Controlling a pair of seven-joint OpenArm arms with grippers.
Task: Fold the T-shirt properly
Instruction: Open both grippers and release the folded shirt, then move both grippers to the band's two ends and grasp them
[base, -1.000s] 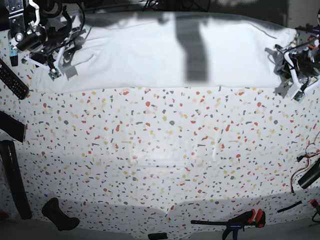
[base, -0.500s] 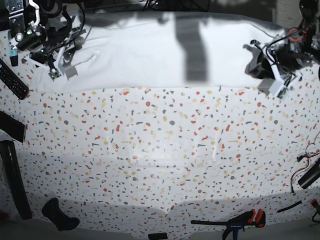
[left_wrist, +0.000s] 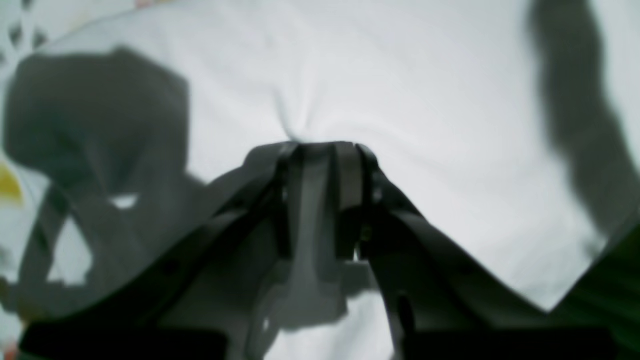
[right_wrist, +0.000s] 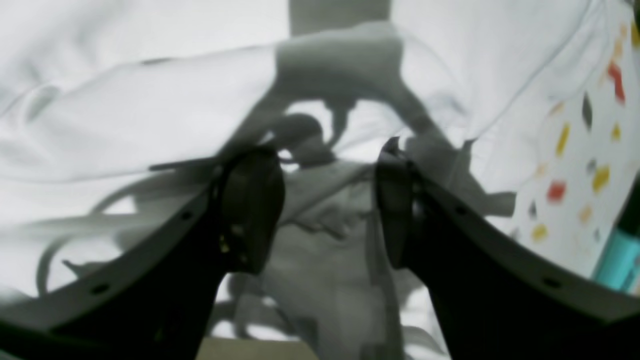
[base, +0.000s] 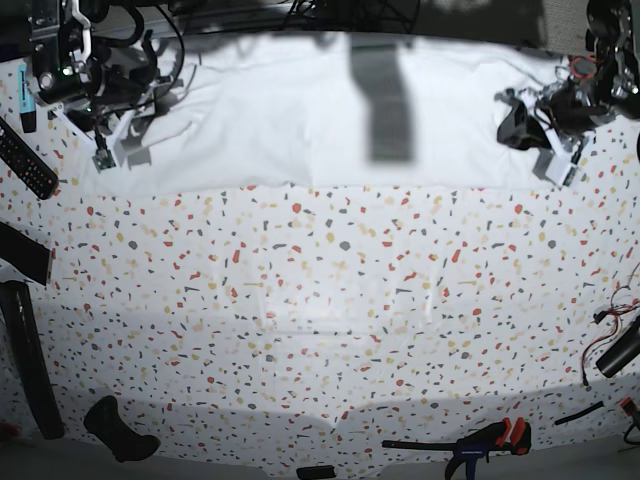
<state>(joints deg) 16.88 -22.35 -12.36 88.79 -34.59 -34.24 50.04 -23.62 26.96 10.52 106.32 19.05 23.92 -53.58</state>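
The white T-shirt lies spread across the far part of the speckled table. My left gripper is at the shirt's right end. In the left wrist view it is shut, pinching the T-shirt, and the cloth puckers at the fingertips. My right gripper is at the shirt's left end. In the right wrist view it is open, its fingers standing on either side of a rumpled fold of the T-shirt.
A remote control and a teal pen lie at the far left, with black objects down the left edge. A clamp lies at the front right. Cables run along the right edge.
My left arm has moved inward and toward the back over the shirt's right end. My right arm has shifted slightly toward the front. The shirt's near edge sits a little nearer.
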